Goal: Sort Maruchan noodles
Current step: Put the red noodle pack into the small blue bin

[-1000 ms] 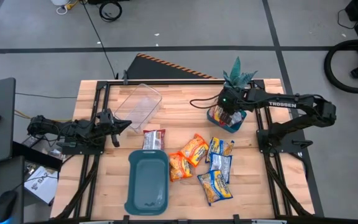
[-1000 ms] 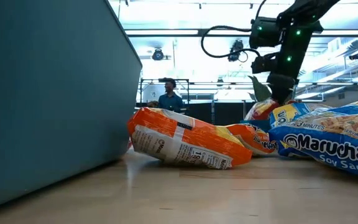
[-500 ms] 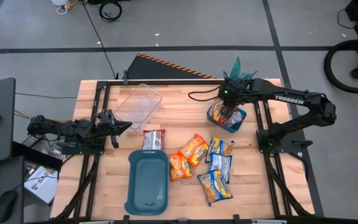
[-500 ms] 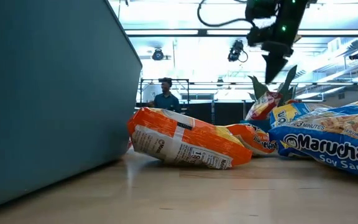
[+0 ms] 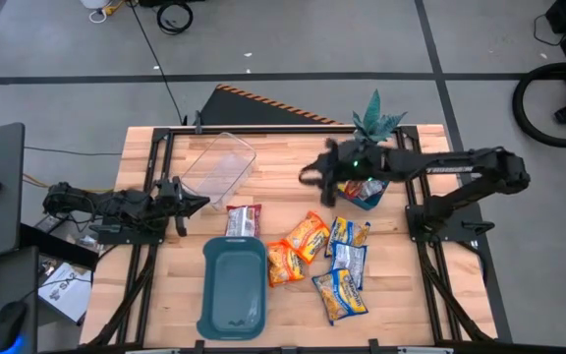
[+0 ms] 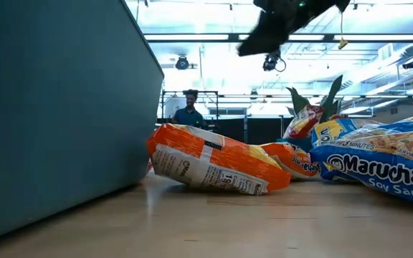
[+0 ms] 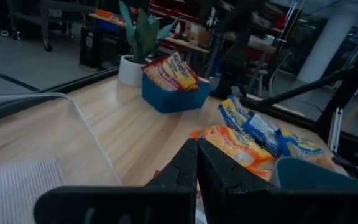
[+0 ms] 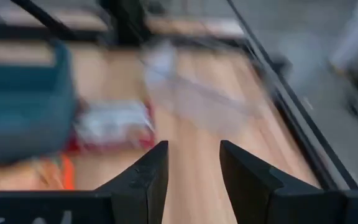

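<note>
High view: six loose Maruchan packets lie on the table, namely one red packet, two orange packets and three blue-and-yellow packets. More sit in the small teal tray near the plant; their number cannot be told. A large teal tray and a clear tub complete the set. The right gripper reaches out level above bare wood, with the red packet near it. The left gripper is held up at the tub's corner.

Low view: one orange packet rests beside the big tray's wall, with blue ones beyond it. A person stands far back.

Left wrist view: the fingers are pressed together, with packets ahead of them.

Right wrist view: the fingers stand spread and empty, and the red packet lies ahead.
</note>
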Available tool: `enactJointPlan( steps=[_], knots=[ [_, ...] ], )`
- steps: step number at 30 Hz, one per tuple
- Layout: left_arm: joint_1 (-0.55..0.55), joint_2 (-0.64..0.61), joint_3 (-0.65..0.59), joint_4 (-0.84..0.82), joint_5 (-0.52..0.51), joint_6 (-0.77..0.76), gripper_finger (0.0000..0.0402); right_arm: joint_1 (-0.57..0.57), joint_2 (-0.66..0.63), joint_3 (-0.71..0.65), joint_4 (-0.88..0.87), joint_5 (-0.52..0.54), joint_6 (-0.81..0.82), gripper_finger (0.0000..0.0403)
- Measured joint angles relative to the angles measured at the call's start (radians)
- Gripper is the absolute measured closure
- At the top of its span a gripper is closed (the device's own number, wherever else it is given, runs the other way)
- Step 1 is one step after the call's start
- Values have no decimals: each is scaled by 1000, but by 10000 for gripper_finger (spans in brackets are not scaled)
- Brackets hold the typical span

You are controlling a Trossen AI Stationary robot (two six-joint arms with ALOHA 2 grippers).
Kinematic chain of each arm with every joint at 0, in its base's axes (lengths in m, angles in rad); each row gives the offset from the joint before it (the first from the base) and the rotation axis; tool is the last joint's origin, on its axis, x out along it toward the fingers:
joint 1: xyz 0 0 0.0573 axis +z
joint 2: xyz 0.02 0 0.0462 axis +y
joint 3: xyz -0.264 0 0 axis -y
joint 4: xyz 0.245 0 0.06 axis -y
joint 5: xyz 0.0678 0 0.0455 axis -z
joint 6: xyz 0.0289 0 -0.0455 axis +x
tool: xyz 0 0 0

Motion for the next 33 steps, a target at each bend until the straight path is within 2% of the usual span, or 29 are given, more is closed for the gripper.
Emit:
enactJointPlan(
  steps=[3,5,11,15,20,33],
  knots=[
    [0,6,2,13,8,-4,390,27,69,-61,183,-23,21,253],
    [0,12,18,-12,19,-11,390,36,144,-59,231,-24,51,253],
    [0,93,116,-99,24,-30,390,55,383,92,203,-135,47,250],
    [0,162,190,-189,25,-52,390,50,517,220,121,-153,-10,242],
    [0,231,258,-296,28,-71,390,42,648,344,110,-193,-34,225],
    [0,255,275,-300,100,-81,390,10,901,498,154,-195,-40,183]
  ],
)
